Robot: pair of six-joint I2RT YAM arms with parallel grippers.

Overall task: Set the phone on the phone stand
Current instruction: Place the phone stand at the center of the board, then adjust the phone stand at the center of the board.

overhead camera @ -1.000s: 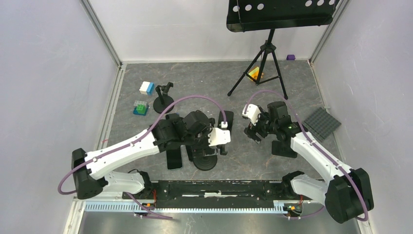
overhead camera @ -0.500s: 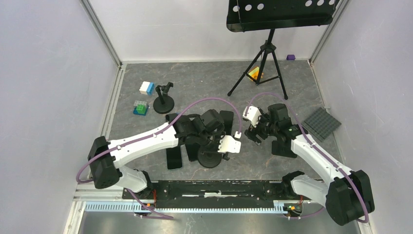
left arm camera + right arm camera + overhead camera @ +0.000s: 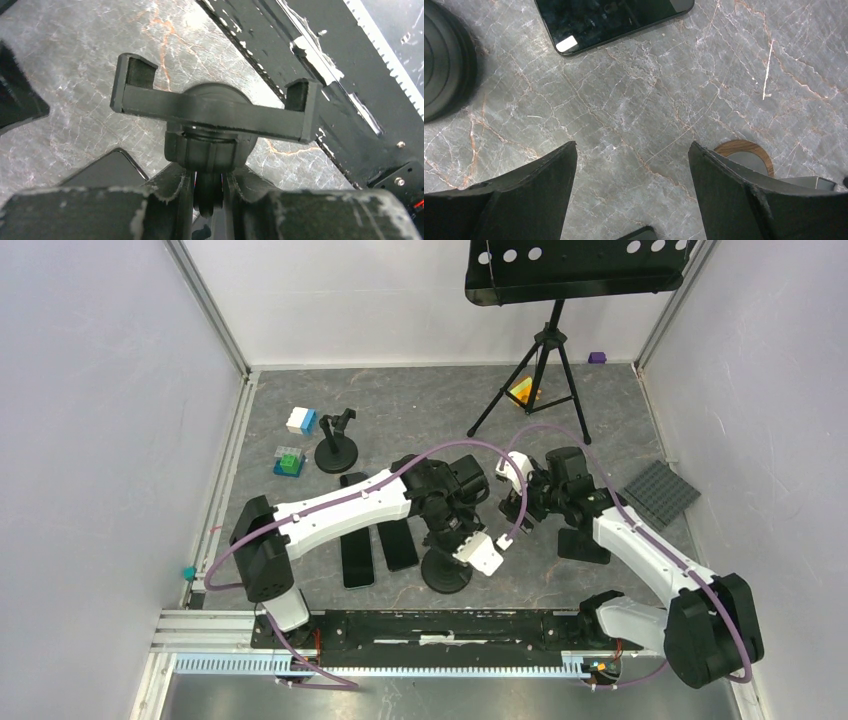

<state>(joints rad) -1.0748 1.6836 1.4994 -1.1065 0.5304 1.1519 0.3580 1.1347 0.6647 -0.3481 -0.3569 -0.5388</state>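
The black phone stand (image 3: 447, 571) rests on its round base near the table's front. In the left wrist view its clamp cradle (image 3: 215, 107) is empty and faces me. My left gripper (image 3: 209, 186) is shut on the stand's thin neck just under the knob; seen from above, the left gripper (image 3: 449, 532) hangs right over the stand. Two black phones (image 3: 357, 558) (image 3: 397, 545) lie flat to the stand's left. A third phone (image 3: 614, 20) lies ahead of my right gripper (image 3: 632, 150), which hovers open over bare table (image 3: 517, 512).
A second small stand (image 3: 335, 445) and coloured blocks (image 3: 301, 420) (image 3: 289, 461) sit at the back left. A music-stand tripod (image 3: 545, 360) stands at the back. A grey baseplate (image 3: 661, 493) lies at the right. A black rail (image 3: 440, 625) runs along the near edge.
My left arm has swung right and stretched out, and its jaws have shut on the stand's neck. The stand has shifted slightly right. The right arm has hardly moved.
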